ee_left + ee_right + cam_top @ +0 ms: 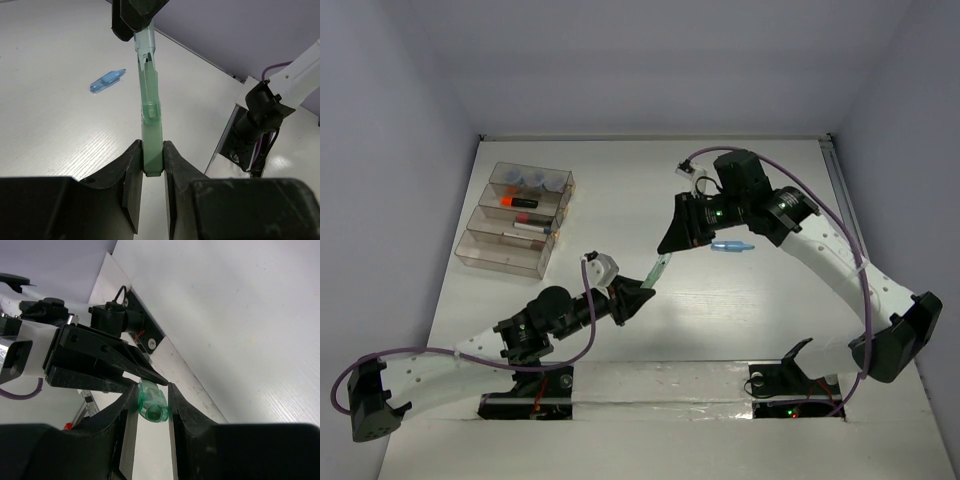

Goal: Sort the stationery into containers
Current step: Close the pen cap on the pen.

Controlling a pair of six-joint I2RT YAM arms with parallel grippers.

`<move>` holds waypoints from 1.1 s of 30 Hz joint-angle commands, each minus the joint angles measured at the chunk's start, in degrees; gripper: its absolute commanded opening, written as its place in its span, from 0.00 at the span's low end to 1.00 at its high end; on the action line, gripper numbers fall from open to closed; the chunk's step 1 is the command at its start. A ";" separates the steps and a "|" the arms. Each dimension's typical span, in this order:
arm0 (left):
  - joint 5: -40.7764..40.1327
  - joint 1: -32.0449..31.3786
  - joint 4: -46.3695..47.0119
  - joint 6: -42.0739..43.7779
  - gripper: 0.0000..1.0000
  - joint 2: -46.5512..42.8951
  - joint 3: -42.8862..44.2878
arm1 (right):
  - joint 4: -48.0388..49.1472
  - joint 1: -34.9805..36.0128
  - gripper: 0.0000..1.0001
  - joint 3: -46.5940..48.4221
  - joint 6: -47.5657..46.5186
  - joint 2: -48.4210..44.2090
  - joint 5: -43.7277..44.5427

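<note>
Handover mid-air above table (750,310) centre: green marker (658,268) spans both tools. Left tool (152,155) clamped on one end, right tool (150,400) pinching other; likely transfer leftward, since containers (500,258) sit at 10 o'clock. Blue marker (732,246) lies at 3 o'clock

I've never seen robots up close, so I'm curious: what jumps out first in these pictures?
First, the pale green marker held off the table in the middle, with the left gripper clamped on one end and the right gripper on the other. Next, a light blue marker lying alone close by the right gripper, and the clear bins at the far left, some already holding stationery.
</note>
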 commanded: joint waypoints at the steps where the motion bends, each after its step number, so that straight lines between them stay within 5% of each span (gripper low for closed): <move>1: 4.39 -0.42 3.36 -0.39 0.00 -1.62 3.31 | 2.82 -1.52 0.07 3.17 -3.57 1.63 2.62; 33: -0.09 -0.42 10.66 -1.80 0.00 -0.22 3.92 | 12.92 -0.48 0.06 -9.04 2.06 -5.22 0.77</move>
